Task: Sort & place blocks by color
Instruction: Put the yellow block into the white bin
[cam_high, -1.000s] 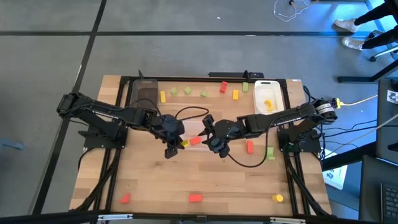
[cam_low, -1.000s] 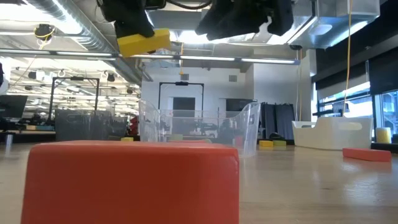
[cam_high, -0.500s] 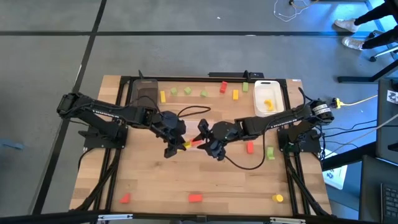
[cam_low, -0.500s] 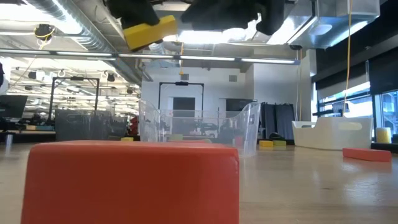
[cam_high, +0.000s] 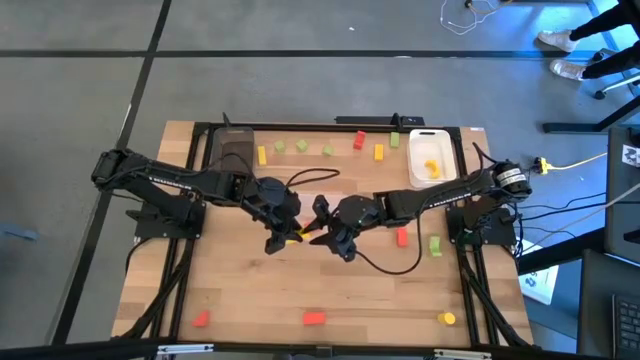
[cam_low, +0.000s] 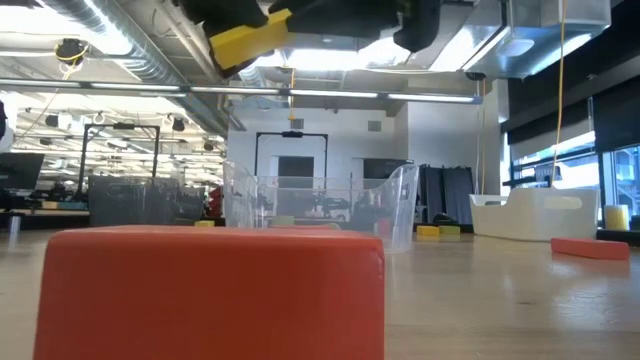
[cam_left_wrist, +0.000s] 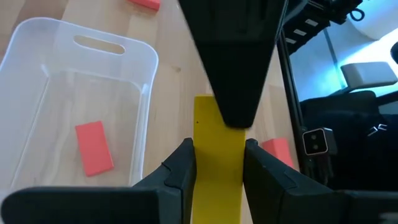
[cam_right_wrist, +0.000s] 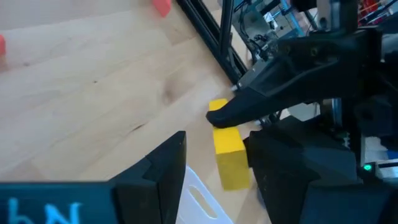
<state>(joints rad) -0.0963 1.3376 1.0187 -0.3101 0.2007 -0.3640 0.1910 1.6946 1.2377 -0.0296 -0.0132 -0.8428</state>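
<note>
While raised above the wooden tabletop's (cam_high: 250, 290) middle, left gripper (cam_high: 287, 236) clamped on long yellow rectangular block (cam_left_wrist: 217, 163) (over clear plastic tray (cam_left_wrist: 37, 93)); right gripper (cam_high: 318, 222) just beside, fingers parted, empty.

Yellow block (cam_left_wrist: 217, 155) between dark left-gripper fingers (cam_left_wrist: 181, 174). Clear tray (cam_left_wrist: 74, 93) holding red block (cam_left_wrist: 93, 147). White tray (cam_high: 433, 157) with yellow pieces inside. Dark grey tray (cam_high: 233, 150) at table's far left. Light wood table (cam_high: 250, 300); black frame rails. Red block (cam_low: 210, 290) filling low-view foreground. Green blocks (cam_high: 301, 147) in far row alongside yellow and red ones. Both arms dark.
</note>
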